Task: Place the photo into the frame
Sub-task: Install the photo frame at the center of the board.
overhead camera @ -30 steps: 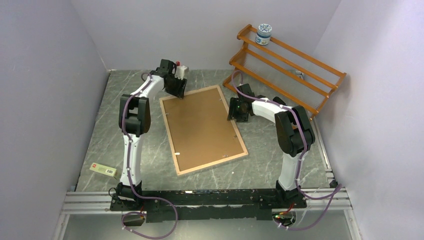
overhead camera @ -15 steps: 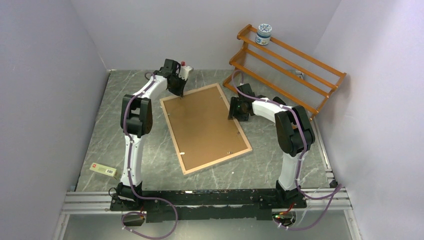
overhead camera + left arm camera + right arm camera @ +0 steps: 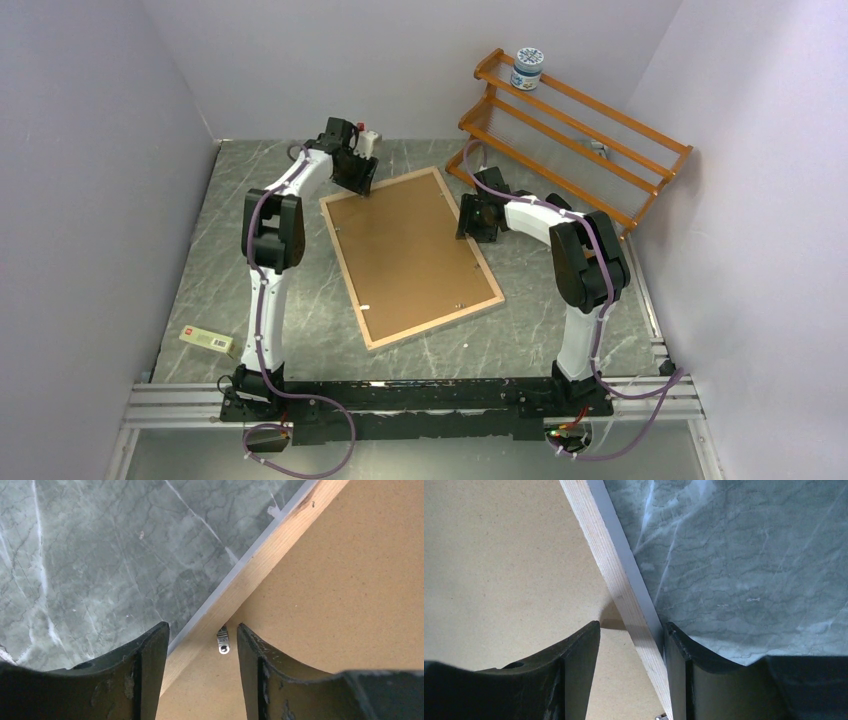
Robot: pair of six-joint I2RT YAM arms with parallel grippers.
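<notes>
arms bent down; left end effector (image 3: 202,631), right end effector (image 3: 632,628) open astride the frame (image 3: 432,322)

Raw grainy wood rim of the frame (image 3: 265,565), matt brown hardboard backing panel (image 3: 350,605), small shiny metal clip (image 3: 223,641), smooth marbled stone-look surface (image 3: 100,555), glossy orange wooden rack (image 3: 580,110)

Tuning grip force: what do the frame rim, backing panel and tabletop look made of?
frame rim: bare light wood, grain visible.
backing panel: brown hardboard probably, matte, finely speckled.
tabletop: grey-green veined marble look, smooth; stone or printed laminate, can't tell.
</notes>
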